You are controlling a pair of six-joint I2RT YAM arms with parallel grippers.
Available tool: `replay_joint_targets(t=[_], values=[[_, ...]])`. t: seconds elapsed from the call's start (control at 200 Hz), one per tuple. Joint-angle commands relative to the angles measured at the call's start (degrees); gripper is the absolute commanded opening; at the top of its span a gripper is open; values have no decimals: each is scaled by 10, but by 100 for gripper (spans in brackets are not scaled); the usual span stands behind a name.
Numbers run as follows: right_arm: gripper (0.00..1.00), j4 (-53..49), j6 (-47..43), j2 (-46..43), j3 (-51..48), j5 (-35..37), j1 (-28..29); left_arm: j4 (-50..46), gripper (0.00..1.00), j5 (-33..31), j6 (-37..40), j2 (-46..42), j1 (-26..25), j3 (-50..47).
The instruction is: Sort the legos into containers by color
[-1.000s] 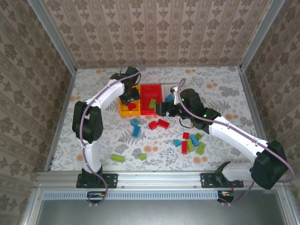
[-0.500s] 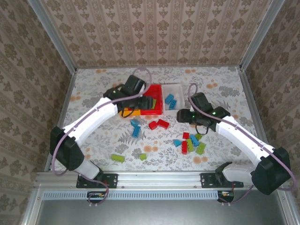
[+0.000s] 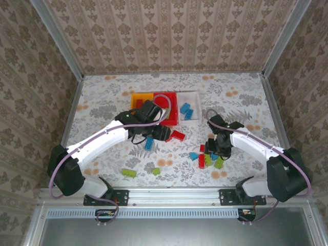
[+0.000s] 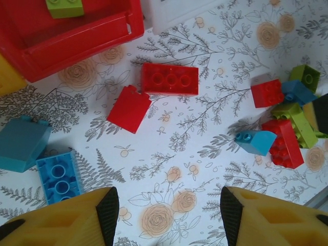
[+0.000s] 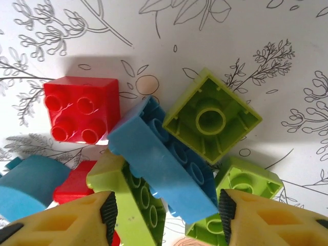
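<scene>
Right wrist camera: a long light-blue plastic brick (image 5: 154, 154) lies in the mixed brick pile (image 3: 209, 156), its long axis slanting upper left to lower right, between the right gripper's (image 5: 166, 212) parted fingers. Top camera adds the yellow-orange bin (image 3: 140, 99), red bin (image 3: 166, 95) and white bin (image 3: 188, 94) farther back. Left wrist camera has the left gripper (image 4: 165, 210), also agape.

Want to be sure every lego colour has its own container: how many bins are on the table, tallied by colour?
yellow-orange bin: 1
red bin: 1
white bin: 1
Total: 3
</scene>
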Motion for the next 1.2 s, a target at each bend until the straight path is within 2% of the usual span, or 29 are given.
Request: replay_joint_targets(t=[0.0,0.14,0.685,0.925,1.195], values=[[54,6,0,4,-11,-2,-7,13,57,12,4,7,-5,21],[45,13,0,-6,-17,-6,-20,20,57,14,-2,9,-9,25],[36,38,-14,19,-27,-17,-31,34,57,15,-19,28,-14,41],[19,15,-16,-12,-1,-6,-31,48,57,8,-33,8,-17,48],[13,-17,-10,-42,83,-8,-31,68,57,3,-46,-12,-14,95]])
